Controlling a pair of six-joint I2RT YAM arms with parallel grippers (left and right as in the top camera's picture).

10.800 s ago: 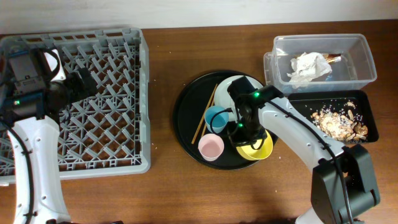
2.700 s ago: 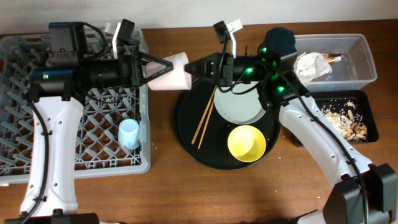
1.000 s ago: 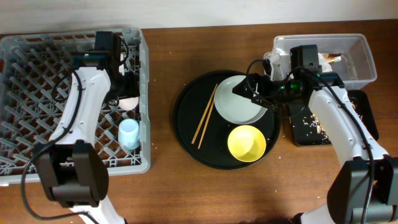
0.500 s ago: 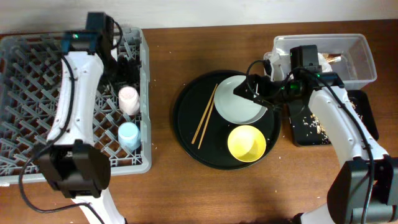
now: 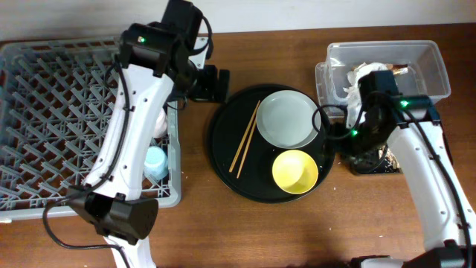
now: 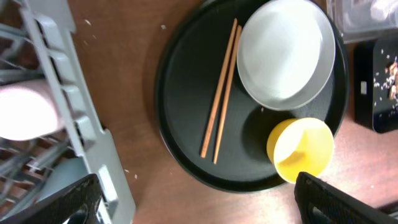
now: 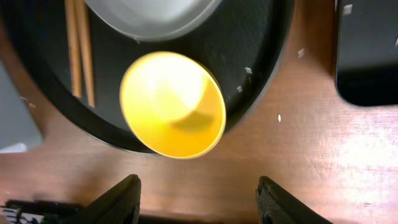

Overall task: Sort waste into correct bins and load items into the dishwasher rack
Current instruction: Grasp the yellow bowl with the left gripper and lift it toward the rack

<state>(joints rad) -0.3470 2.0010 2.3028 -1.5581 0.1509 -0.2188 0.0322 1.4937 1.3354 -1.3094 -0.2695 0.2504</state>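
The left gripper (image 6: 196, 190) is spread wide with nothing in it, hanging over the bench (image 5: 223, 231) in the gap between the rack (image 5: 59, 112) and the round black tray (image 5: 222, 152). On its own camera the chopsticks (image 6: 221, 99) lie side by side on that tray straight ahead at 12 o'clock. The plate (image 6: 286, 53) is off at 1 and the yellow bowl (image 6: 301, 149) at about 3. The pink cup (image 6: 25, 112) sits just inside the rack wall at 9.

The right gripper (image 7: 198, 186) is also spread apart and empty, and its camera has the yellow bowl right ahead at 12.

From overhead, with 12 o'clock at the top, the plate is on the round tray at 1, the bowl just beside it at 5, and the chopsticks run diagonally on the 9 o'clock side. The blue cup (image 5: 154, 162) is in the rack's right-hand column, at 6 from the pink one, which the arm mostly hides. The clear tub (image 5: 428, 67) is at 2 from the round tray, with the napkin (image 5: 349, 82) inside. The black bin tray (image 7: 367, 56) sits at the tub's 6, mostly under the right arm, with a few crumbs (image 6: 392, 68) showing.
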